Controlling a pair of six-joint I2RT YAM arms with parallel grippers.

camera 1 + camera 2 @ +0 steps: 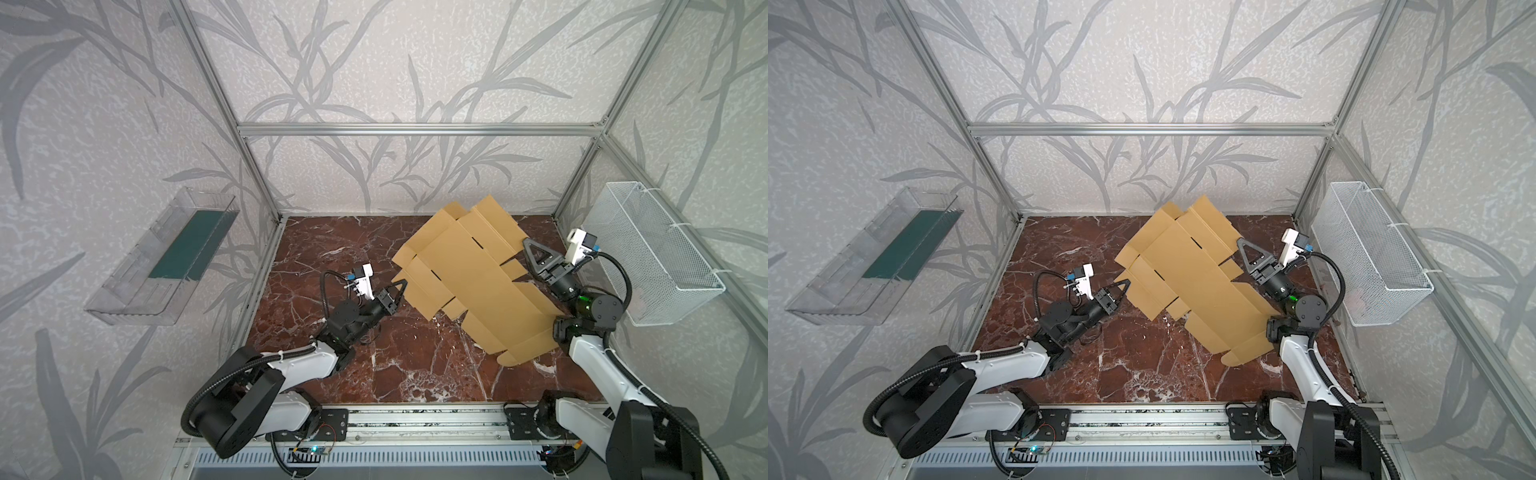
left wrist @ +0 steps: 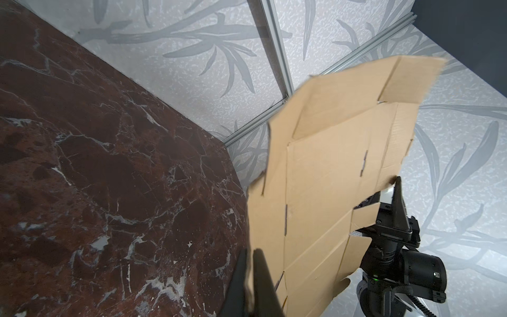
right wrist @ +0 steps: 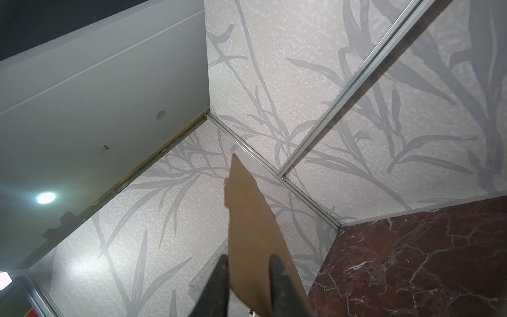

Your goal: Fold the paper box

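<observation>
The paper box (image 1: 469,274) (image 1: 1187,270) is a flat tan cardboard sheet with flaps and slits, held tilted above the marble table (image 1: 353,249). My left gripper (image 1: 402,286) (image 1: 1124,285) (image 2: 250,255) is shut on the sheet's left edge, with a thin strip of cardboard pinched between its fingers. My right gripper (image 1: 527,243) (image 1: 1241,242) (image 3: 248,258) is at the sheet's right edge. Its fingers stand apart, and a flap of the paper box (image 3: 249,219) passes between them. The box's broad face (image 2: 329,170) takes up the middle-right part of the left wrist view.
A clear plastic bin (image 1: 162,257) hangs on the left wall and a white wire basket (image 1: 652,253) on the right wall. Aluminium frame posts stand at the table's back corners. A metal rail (image 1: 415,419) runs along the front edge between the arm bases.
</observation>
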